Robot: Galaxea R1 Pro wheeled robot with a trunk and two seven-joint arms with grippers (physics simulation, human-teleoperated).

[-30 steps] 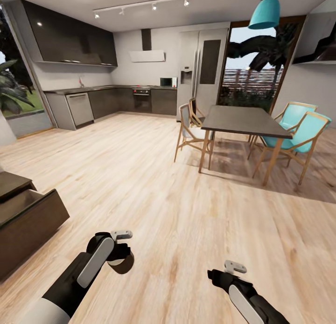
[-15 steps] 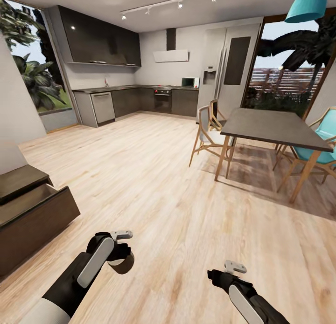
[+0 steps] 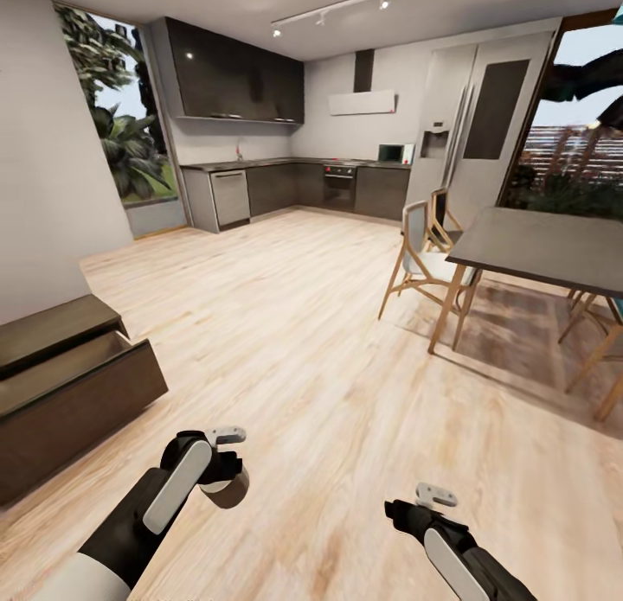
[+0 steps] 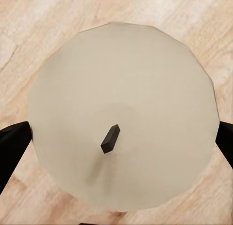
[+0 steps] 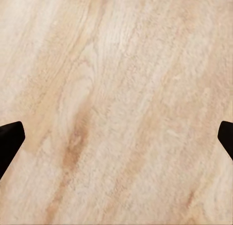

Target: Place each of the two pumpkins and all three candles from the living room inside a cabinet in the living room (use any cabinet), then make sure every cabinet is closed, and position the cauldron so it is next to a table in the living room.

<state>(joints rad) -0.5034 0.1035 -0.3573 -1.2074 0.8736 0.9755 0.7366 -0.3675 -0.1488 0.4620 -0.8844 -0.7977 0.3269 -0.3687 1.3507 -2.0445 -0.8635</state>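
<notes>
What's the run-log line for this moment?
left claw: shut on candle | right claw: open, empty, over floor | cabinet: drawer open, at robot's left

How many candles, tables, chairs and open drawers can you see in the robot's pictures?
Candles: 1, the candle held in the left gripper.
Tables: 1, the dining table.
Chairs: 3 at least partly in view, the nearest chair, one behind it, and legs of another at the right edge.
Open drawers: 1, in the cabinet.
Total: 6.
</notes>
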